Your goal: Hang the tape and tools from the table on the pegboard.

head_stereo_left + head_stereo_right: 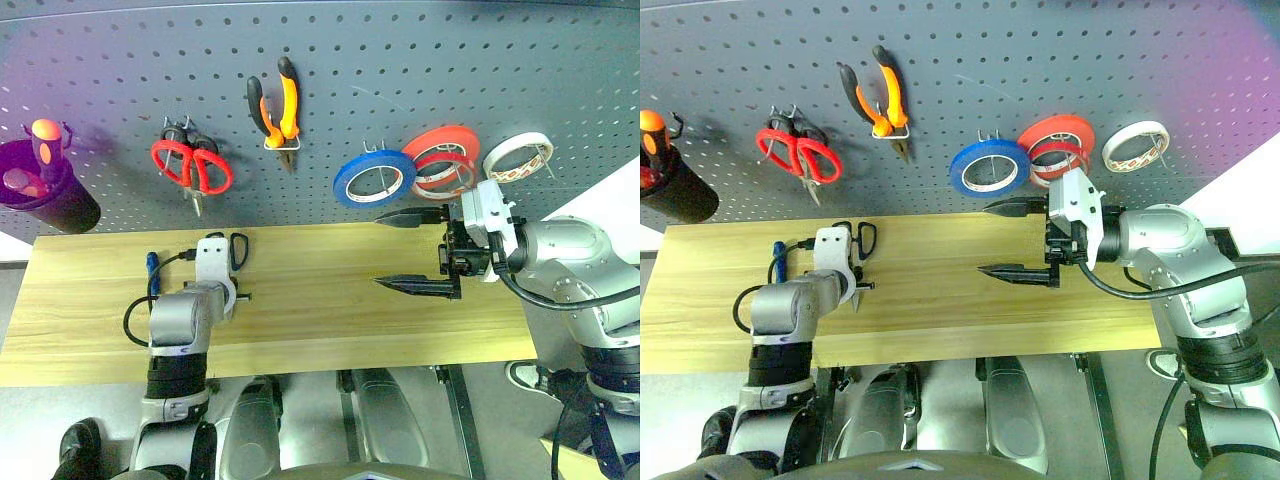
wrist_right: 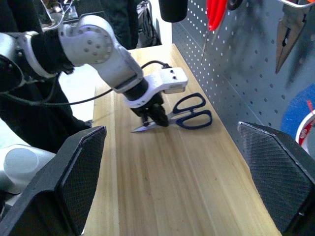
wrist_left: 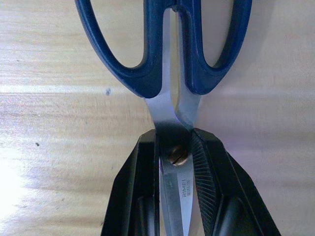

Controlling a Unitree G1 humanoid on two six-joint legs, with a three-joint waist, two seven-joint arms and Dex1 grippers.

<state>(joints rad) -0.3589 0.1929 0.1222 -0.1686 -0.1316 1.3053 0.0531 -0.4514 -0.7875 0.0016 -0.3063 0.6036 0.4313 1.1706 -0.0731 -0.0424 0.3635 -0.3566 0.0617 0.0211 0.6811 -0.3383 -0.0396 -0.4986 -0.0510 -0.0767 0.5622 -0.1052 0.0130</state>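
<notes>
Left eye view, working across from the left: on the pegboard (image 1: 120, 60) I see a dark cup (image 1: 50, 200) at the far left edge holding an orange-handled screwdriver (image 1: 45, 135), then the red-handled scissors (image 1: 192, 167) hanging on a hook, then the pliers (image 1: 277, 108) with black and orange handles hung nose down.

Below these, near the table's (image 1: 330, 320) back edge and toward its left end, the small blue-handled screwdriver (image 1: 152, 265) lies just left of my left arm. My left gripper (image 3: 172, 162) is pinched tight on the dark-handled scissors (image 2: 189, 112). In the left wrist view the two fingers (image 3: 140, 187) clamp the steel blades right at the pivot screw, with the handle loops pointing away from the wrist. In the right wrist view the scissors are level and seen against the wood close to the back edge, handles toward the pegboard side, and the blade tip pokes out past the fingers. I cannot tell whether they are lifted off the wood at all.

Further right on the pegboard, the blue tape (image 1: 374, 178) hangs on a wire hook, overlapped on its right by a red-orange roll (image 1: 441, 158), with a white roll (image 1: 518, 156) beyond that.

My right gripper (image 1: 412, 250) hangs above the table's right half, jaws spread wide, holding nothing, fingers pointing left.
</notes>
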